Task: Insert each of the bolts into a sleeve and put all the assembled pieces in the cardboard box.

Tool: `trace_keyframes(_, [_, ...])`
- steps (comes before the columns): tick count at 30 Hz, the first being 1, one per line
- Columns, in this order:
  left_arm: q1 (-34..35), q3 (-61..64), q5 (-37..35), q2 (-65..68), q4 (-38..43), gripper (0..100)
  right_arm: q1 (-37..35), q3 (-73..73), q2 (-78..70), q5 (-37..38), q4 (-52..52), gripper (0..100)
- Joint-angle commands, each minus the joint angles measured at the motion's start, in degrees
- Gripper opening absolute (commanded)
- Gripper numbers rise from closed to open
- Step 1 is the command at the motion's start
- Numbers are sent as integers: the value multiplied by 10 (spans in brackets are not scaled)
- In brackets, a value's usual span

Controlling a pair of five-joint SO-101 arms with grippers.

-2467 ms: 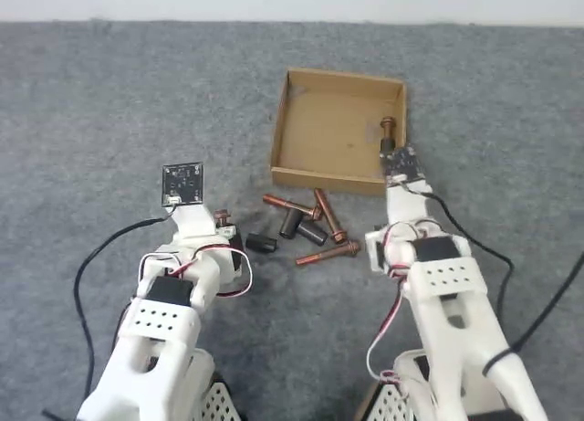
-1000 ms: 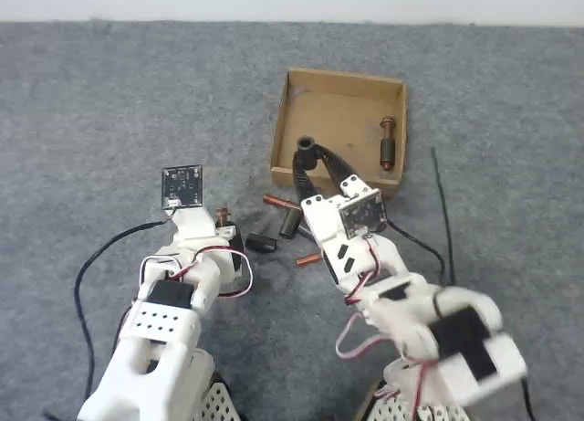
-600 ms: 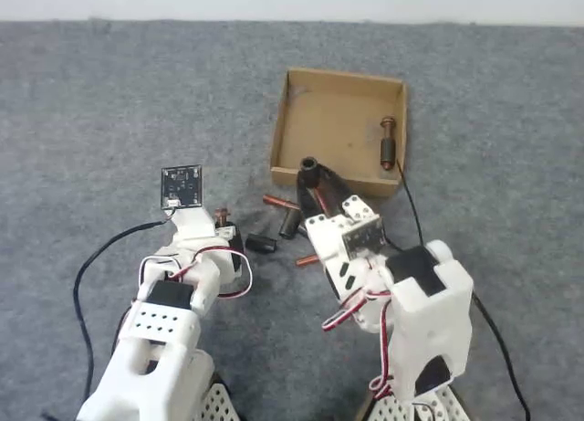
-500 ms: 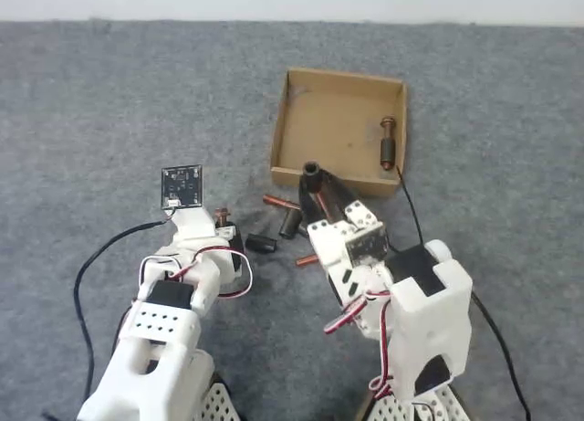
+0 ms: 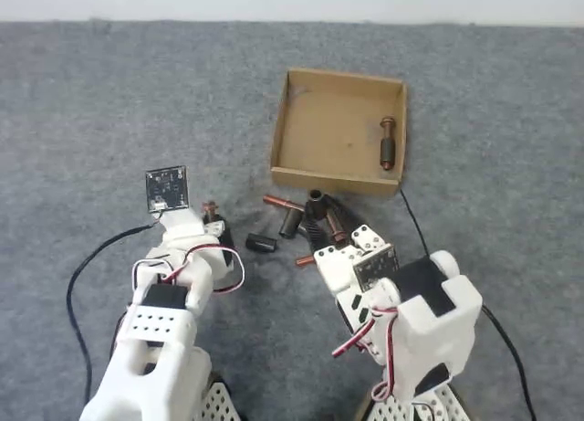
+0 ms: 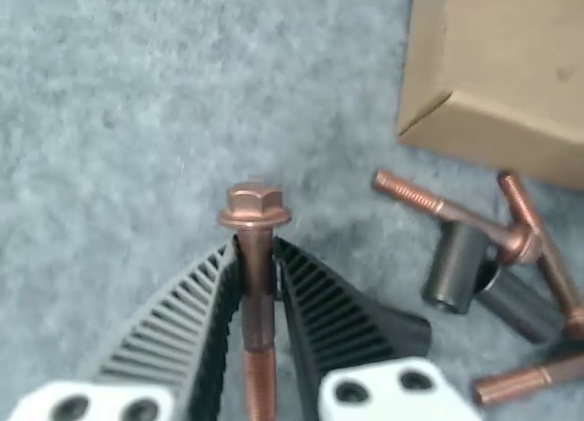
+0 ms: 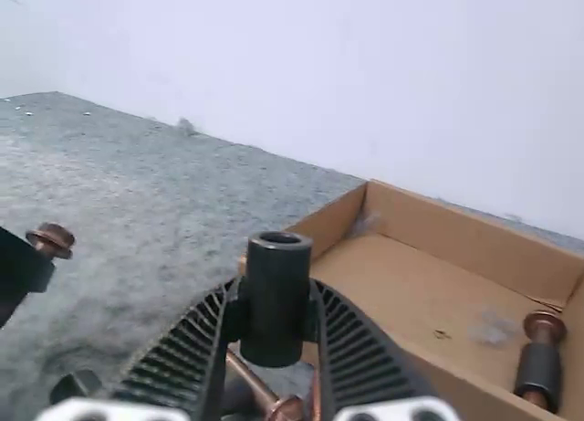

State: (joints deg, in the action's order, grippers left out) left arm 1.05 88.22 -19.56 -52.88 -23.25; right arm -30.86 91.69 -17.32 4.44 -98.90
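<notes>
A: Left gripper (image 6: pixel 256 253) clamps a bolt (image 6: pixel 255 205), head up. Right gripper (image 7: pixel 274 298) clamps a sleeve (image 7: pixel 277 257), bore up, just short of the cardboard box (image 5: pixel 333 179).
B: Both axes near upright, bolt well off to the sleeve's left. Neither need tip over before they mate, I'd say.

Our left claw (image 6: pixel 255 254) holds a bolt (image 6: pixel 255 209), head past the tips. Our right claw (image 7: pixel 274 298) clamps a sleeve (image 7: pixel 278 257), its arm folded near its base.
</notes>
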Motion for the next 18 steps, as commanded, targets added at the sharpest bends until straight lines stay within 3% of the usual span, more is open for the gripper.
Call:
trace_keyframes(1, [9, -9, -5, -5, 58, 13, -11, 19, 29, 4, -2, 7])
trace_keyframes(11, [3, -7, -5, -5, 312, 13, -42, 19, 29, 4, -1, 7])
trace_keyframes(18, [-80, -8, -4, -5, 362, 13, -59, 19, 29, 4, 0, 7])
